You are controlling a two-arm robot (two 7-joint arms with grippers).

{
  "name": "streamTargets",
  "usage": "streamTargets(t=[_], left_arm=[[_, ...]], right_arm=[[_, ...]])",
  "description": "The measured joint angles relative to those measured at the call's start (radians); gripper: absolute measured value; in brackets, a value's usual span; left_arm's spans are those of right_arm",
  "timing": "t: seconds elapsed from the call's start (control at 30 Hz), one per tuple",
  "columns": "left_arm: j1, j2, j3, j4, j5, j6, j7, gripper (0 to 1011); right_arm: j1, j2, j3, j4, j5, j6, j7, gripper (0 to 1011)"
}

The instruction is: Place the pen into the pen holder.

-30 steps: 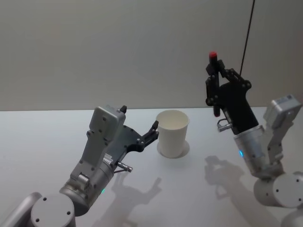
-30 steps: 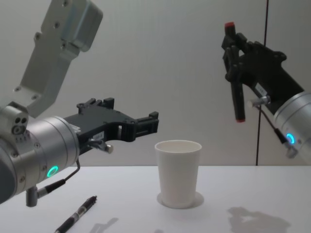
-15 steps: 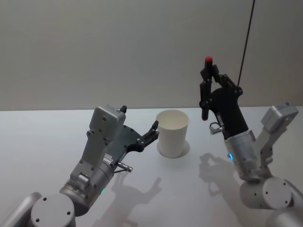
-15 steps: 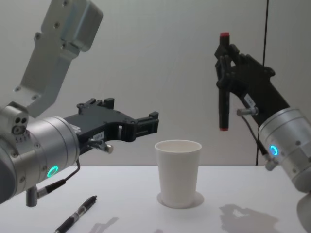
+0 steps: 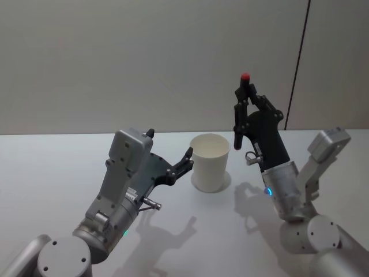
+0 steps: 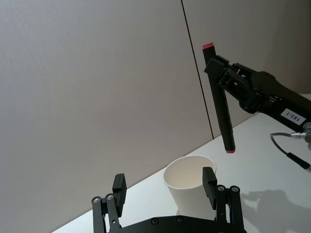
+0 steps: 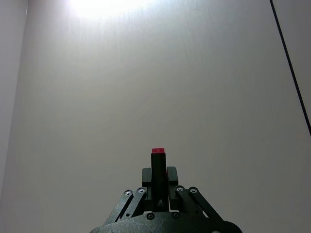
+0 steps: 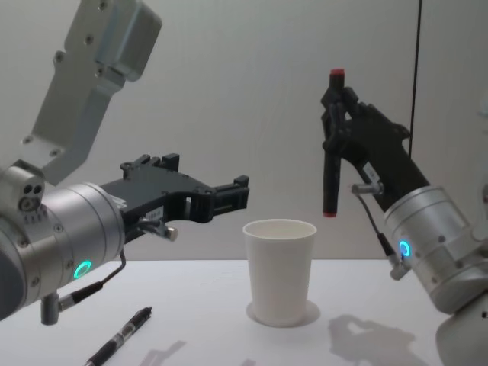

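Note:
A black pen [image 8: 332, 145] with red ends hangs upright, my right gripper [image 8: 334, 114] shut on its upper part. Its lower tip is a little above the rim of the pen holder [image 8: 280, 271], a white paper cup on the table, and just to the right of it. The head view shows the pen [image 5: 240, 112] right of the pen holder [image 5: 210, 163]. In the right wrist view the pen [image 7: 157, 167] rises between the fingers. My left gripper [image 6: 164, 185] hovers open just left of the pen holder [image 6: 187, 182], with the pen [image 6: 221, 104] beyond.
A second, thin black pen [image 8: 122, 337] lies on the white table [image 5: 52, 167] at the front left, under my left arm. A grey wall with a dark vertical seam [image 5: 297, 63] stands behind.
My right gripper has carried the pen leftward and slightly down, closer to the cup. The left arm, the cup and the pen on the table have not moved.

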Motion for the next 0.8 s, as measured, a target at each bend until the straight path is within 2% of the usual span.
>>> streamTargets(t=[0.27, 0.53, 0.57, 0.8], left_arm=[[0.000, 0.000, 0.000, 0.000, 0.000, 0.000, 0.000, 1003], [0.000, 0.000, 0.000, 0.000, 0.000, 0.000, 0.000, 1003], [0.000, 0.000, 0.000, 0.000, 0.000, 0.000, 0.000, 1003], [0.000, 0.000, 0.000, 0.000, 0.000, 0.000, 0.000, 1003]], right_arm=[[0.050, -0.026, -0.001, 0.104, 0.035, -0.032, 0.041, 167], [0.090, -0.046, 0.000, 0.179, 0.057, -0.067, 0.073, 167], [0.102, -0.052, 0.001, 0.206, 0.063, -0.080, 0.084, 168], [0.135, -0.068, 0.004, 0.269, 0.074, -0.113, 0.107, 167]])
